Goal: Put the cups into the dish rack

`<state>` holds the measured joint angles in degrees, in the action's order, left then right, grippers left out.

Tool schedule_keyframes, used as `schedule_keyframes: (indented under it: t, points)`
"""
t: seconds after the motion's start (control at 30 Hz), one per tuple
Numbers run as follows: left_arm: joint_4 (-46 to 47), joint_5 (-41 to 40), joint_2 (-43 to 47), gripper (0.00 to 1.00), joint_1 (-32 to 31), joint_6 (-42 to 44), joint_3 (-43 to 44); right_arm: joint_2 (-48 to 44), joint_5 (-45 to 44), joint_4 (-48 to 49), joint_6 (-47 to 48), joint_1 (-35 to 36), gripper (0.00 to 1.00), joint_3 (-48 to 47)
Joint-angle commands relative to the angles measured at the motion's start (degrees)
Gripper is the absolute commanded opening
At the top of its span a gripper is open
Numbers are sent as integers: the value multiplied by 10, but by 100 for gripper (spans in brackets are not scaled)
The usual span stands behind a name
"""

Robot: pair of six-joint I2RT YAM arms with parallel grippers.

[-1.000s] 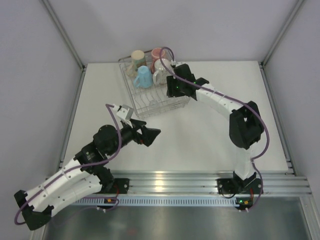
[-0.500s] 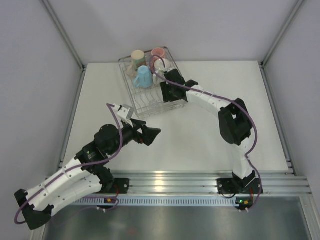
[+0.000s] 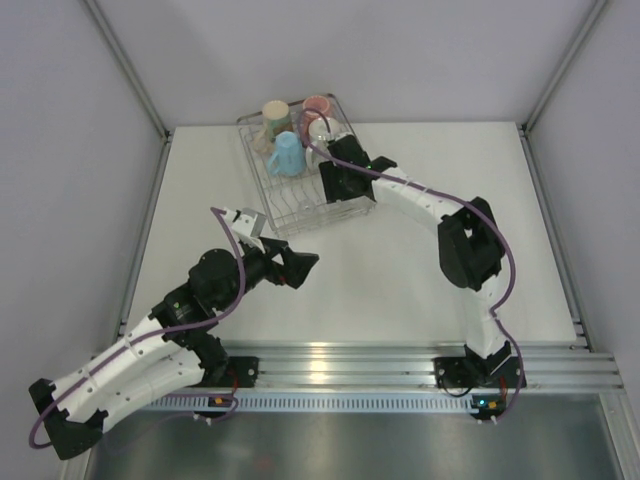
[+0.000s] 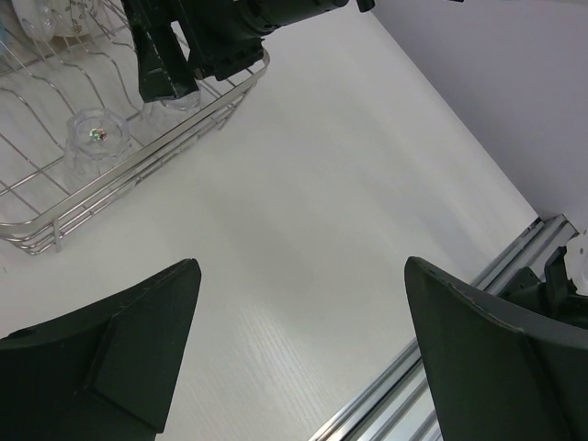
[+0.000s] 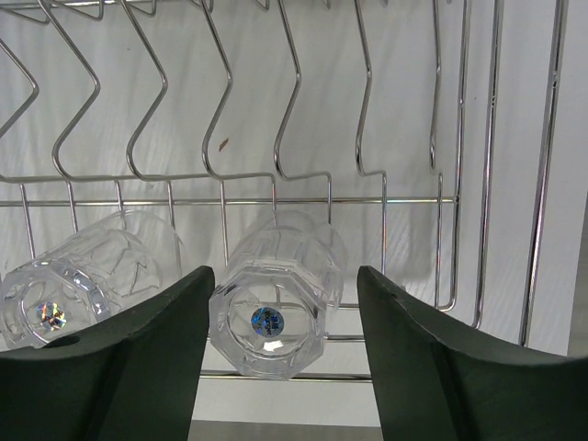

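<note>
The dish rack (image 3: 310, 222) stands at the table's far middle. It holds a cream-tan cup (image 3: 275, 112), a pink cup (image 3: 317, 106), a light blue cup (image 3: 285, 153) and a pale mug (image 3: 323, 128). My right gripper (image 3: 336, 186) hangs over the rack's near right corner. In the right wrist view it (image 5: 285, 276) is open, with a clear glass tumbler (image 5: 269, 317) resting base-up on the rack wires (image 5: 386, 199) between its fingers. A second tumbler (image 5: 83, 285) rests to its left. My left gripper (image 3: 300, 268) (image 4: 301, 265) is open and empty over bare table.
In the left wrist view the rack's near rim (image 4: 138, 161) and one tumbler (image 4: 96, 138) show, with the right gripper's fingers (image 4: 156, 69) above another. Metal rails (image 3: 400, 360) run along the table's near edge. Grey walls enclose the sides.
My right gripper has moved down a little over the rack's near right corner, with its elbow swinging left. The left arm has barely moved.
</note>
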<state>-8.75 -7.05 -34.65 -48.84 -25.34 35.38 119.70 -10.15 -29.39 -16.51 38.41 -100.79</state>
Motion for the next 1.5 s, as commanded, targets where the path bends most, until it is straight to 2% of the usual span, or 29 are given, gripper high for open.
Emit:
schedule_keyframes:
  t: [0.0, 0.13, 0.2, 0.23, 0.3, 0.43, 0.53, 0.73, 0.9, 1.0, 1.2, 1.47]
  points:
    - [1, -18, 2, 98, 1, 2, 11, -3, -10, -14, 11, 10, 64, -39]
    - [-7, -26, 2, 98, 1, 6, 20, -10, -5, -35, 12, 10, 70, -55]
    - [-14, -35, 2, 98, 1, 9, 28, -22, -9, -50, 18, 9, 80, -78]
    - [-15, -38, 2, 98, 1, 13, 31, -27, -10, -65, 21, 9, 89, -87]
    - [-19, -53, -1, 98, 1, 18, 43, -47, -9, -78, 25, 9, 99, -110]
    - [-31, -63, -9, 98, 1, 35, 65, -126, 0, -78, 18, 9, 99, -93]
    - [-38, -53, -12, 98, 1, 50, 81, -200, 16, -54, -13, 8, 100, -37]
    - [-71, -53, -11, 98, 1, 76, 119, -377, 18, 6, -79, 8, 100, 154]
    - [-89, -58, -5, 98, 1, 81, 140, -515, 31, 38, -90, 9, 99, 280]
    - [-89, -65, 9, 98, 1, 69, 143, -631, 42, 67, -93, 8, 99, 362]
    - [-89, -55, 27, 98, 0, 51, 143, -749, 33, 73, -106, 7, 99, 447]
    - [-80, -44, 17, 98, 1, 42, 153, -811, 14, 71, -119, 7, 99, 493]
